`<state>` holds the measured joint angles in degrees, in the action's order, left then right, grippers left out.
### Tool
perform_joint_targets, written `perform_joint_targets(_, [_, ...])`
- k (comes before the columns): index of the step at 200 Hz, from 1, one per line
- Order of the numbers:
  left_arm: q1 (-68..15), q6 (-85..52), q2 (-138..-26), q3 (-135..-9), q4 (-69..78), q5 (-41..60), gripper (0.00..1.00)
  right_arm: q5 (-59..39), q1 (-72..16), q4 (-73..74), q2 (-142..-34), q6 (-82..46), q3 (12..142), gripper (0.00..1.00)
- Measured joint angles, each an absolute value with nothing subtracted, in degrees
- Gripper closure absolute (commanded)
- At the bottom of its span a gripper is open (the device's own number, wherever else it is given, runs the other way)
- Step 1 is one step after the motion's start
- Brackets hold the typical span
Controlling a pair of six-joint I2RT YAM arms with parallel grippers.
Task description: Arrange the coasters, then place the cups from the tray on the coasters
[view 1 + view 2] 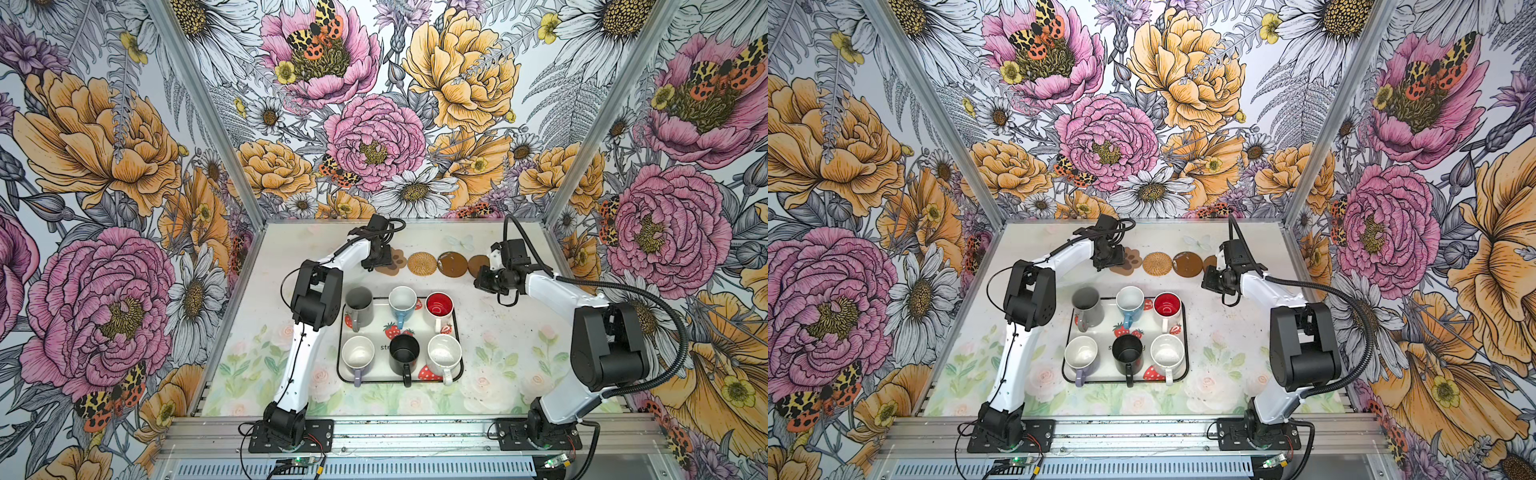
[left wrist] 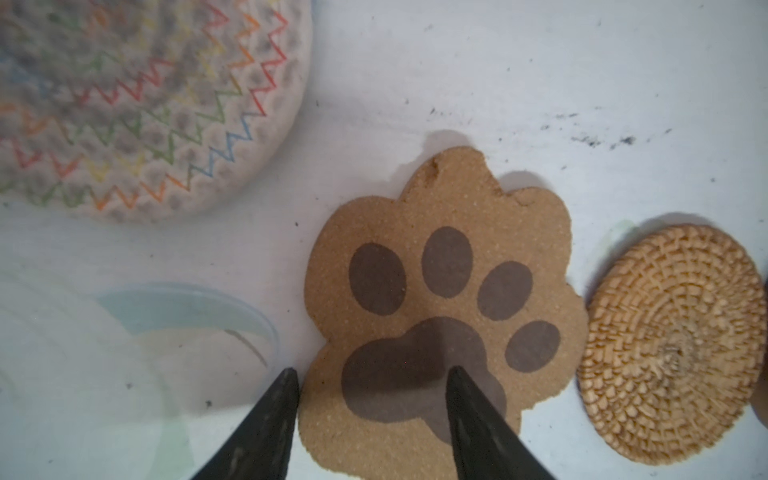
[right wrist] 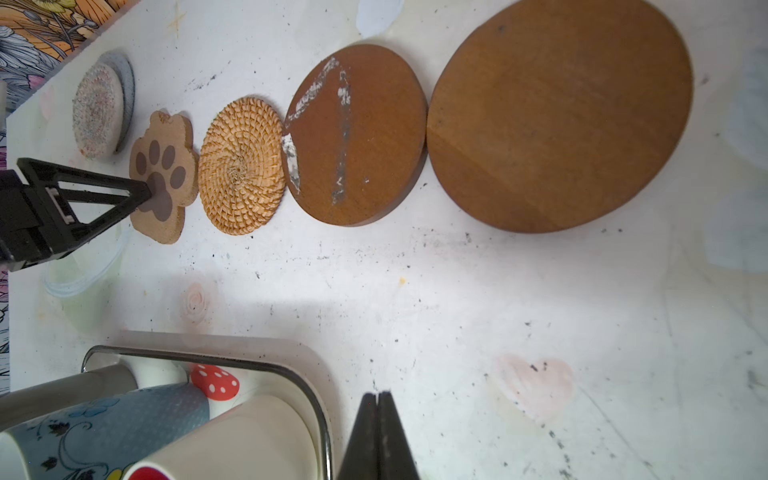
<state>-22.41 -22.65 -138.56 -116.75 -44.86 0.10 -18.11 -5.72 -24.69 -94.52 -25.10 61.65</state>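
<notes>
Several coasters lie in a row at the back of the table: the grey-white woven round [image 2: 137,104], the tan paw [image 1: 397,262], the rattan round [image 1: 422,263] and two dark brown rounds [image 1: 451,264] [image 3: 557,112]. My left gripper [image 2: 374,374] is open low over the paw coaster [image 2: 440,299], one finger over its big pad and the other just off its edge. My right gripper [image 3: 378,395] is shut and empty, hovering between the brown rounds and the tray [image 1: 420,332]. Several cups stand on the tray, among them the grey [image 1: 359,307], light blue [image 1: 402,303] and black [image 1: 404,353].
In both top views the left arm hides the woven round, and the right arm covers part of the far brown round [image 1: 478,262]. Floral walls close in the table on three sides. Bare table runs between the coaster row and the tray's black rim [image 3: 291,370].
</notes>
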Motion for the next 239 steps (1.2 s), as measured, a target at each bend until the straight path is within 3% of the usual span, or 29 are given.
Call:
perform_joint_targets(173, [-22.7, -23.8, -134.8, -112.8, -44.7, 0.8, 0.41, -19.6, -5.7, -24.3, -93.6, -26.2, 61.3, 0.99])
perform_joint_targets(239, [-22.0, -22.0, -130.3, -114.9, -45.0, -4.1, 0.40, -20.3, -6.2, -24.3, -93.1, -27.2, 61.3, 0.99])
